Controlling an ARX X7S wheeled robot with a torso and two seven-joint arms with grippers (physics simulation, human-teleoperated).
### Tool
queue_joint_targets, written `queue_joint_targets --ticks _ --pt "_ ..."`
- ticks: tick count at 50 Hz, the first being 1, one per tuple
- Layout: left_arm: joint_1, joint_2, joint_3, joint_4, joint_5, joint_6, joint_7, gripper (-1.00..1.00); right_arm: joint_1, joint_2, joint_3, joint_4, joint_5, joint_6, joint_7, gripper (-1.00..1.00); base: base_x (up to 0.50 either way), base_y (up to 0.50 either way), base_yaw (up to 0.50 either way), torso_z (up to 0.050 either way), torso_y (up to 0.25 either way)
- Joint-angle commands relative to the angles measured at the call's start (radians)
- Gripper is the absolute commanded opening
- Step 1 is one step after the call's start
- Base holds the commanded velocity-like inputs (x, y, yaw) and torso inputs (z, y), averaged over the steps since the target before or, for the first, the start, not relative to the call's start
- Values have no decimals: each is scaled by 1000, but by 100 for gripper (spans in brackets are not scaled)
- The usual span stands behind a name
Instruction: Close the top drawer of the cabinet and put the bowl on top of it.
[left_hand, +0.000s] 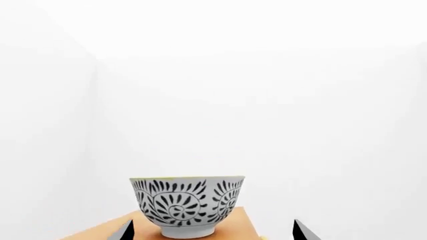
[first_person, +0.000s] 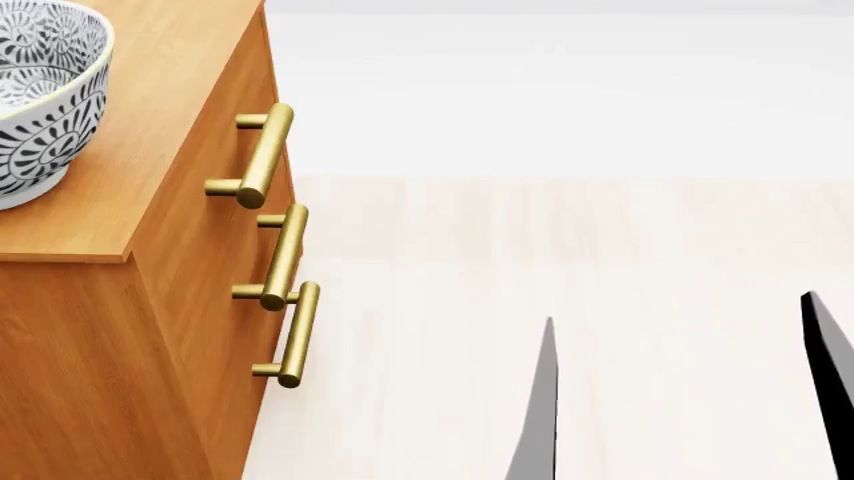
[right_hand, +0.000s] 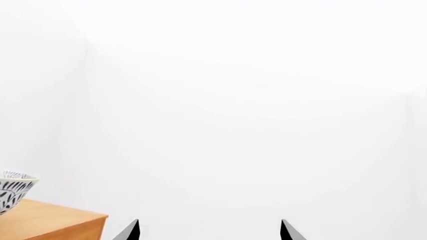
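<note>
While the bowl (first_person: 34, 95) sits upright on the cabinet (first_person: 127, 215) top at the head view's upper left, the top drawer (first_person: 227, 160) lies flush with both drawers beneath; lower right, the right claw (first_person: 687, 400) is spread and empty, as is the left claw (left_hand: 213, 232), the bowl just beyond it.

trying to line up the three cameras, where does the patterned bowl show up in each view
Left wrist view: bowl low in the picture at its middle, standing on the cabinet top.
Head view: top left corner, cut by the picture's edge, on the cabinet top.
Right wrist view: only a sliver at the left edge.
Shared landmark: the orange wooden cabinet top under the bowl.
</note>
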Motion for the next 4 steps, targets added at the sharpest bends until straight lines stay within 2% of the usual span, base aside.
queue_joint_targets --ticks 1,4 --pt "12 -57 27 2 25 44 -64 100 189 -7 -230 -2 -41 -46 70 100 0 0 0 0 0" --pt "25 -67 27 3 37 60 -74 100 293 -19 -352 -2 -57 -70 109 100 0 0 0 0 0"
